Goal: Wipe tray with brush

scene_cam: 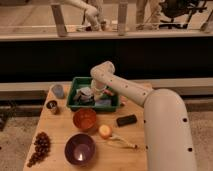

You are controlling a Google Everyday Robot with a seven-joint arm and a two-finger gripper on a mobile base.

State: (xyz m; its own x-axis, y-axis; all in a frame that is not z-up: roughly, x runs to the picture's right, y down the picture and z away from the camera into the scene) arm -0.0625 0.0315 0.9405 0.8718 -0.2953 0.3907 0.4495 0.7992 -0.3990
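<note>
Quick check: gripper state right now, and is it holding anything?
Gripper: shut, lowered inside the green tray; whether the brush is in its grip cannot be told.

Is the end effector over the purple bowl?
No, the end effector is down in the green tray at the far side, while the purple bowl sits near the front.
</note>
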